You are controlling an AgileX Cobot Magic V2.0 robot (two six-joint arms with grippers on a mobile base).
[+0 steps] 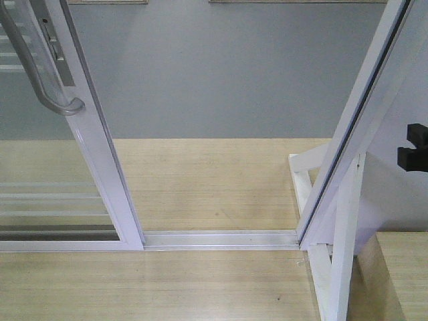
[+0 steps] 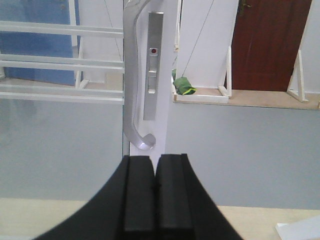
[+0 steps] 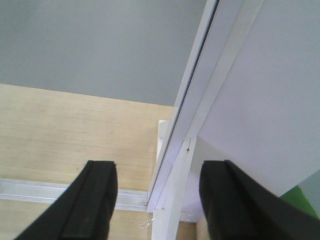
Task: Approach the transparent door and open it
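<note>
No readable text or markings anywhere.

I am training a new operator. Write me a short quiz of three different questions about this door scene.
1. True or false: the left hand is shut.
2. In the front view, the transparent door stands at which side of the opening: A) left, B) right?
3. Fill in: the right hand is ____, gripping nothing.

Key: 1 true. 2 A; its grey handle shows there, and the floor track lies bare beside it. 3 open.
</note>
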